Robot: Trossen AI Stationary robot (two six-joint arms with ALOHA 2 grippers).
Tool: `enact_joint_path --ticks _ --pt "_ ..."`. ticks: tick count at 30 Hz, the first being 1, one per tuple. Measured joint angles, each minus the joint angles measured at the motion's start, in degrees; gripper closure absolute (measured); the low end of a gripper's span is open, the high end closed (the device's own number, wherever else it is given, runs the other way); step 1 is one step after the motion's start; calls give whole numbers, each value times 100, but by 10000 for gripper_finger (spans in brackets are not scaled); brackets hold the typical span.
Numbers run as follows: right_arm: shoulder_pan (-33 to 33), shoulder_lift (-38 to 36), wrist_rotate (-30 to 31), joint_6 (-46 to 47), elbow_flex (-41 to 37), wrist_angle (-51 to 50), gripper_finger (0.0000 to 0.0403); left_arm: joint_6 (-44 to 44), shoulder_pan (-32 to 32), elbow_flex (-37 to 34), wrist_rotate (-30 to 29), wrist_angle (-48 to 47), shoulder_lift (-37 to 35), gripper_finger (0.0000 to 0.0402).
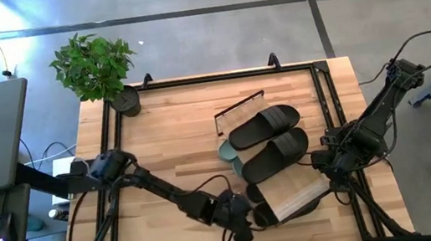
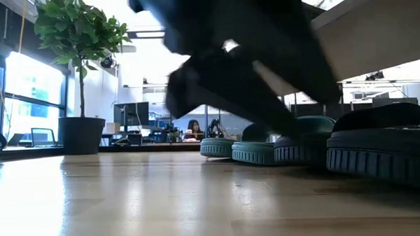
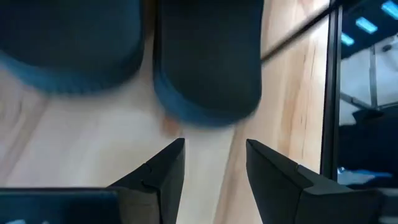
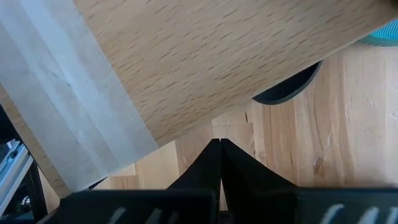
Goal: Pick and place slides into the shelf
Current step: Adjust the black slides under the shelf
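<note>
Nearest your low camera sits a black slide [image 2: 386, 150], with sage-green slides [image 2: 267, 147] just behind it. From above, your left gripper [image 1: 242, 218] is at about six o'clock on the table [image 1: 167, 136], fingers [image 3: 163, 171] parted and holding nothing, with a black slide's end [image 3: 208, 68] just ahead of them. Your right gripper [image 1: 323, 163] waits near four o'clock, fingers pressed together and empty, beside the shelf [image 1: 293, 194]. Two black slides [image 1: 267, 138] lie near the table's centre, partly over the green ones.
</note>
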Motion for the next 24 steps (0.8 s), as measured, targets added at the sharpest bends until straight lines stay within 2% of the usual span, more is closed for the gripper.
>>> enact_joint_path --ticks 9,24 --pt "0 2 55 1 0 -13 403 96 30 541 17 -172 450 248" --pt "0 -7 152 61 0 -27 403 126 41 770 -39 -148 581 248"
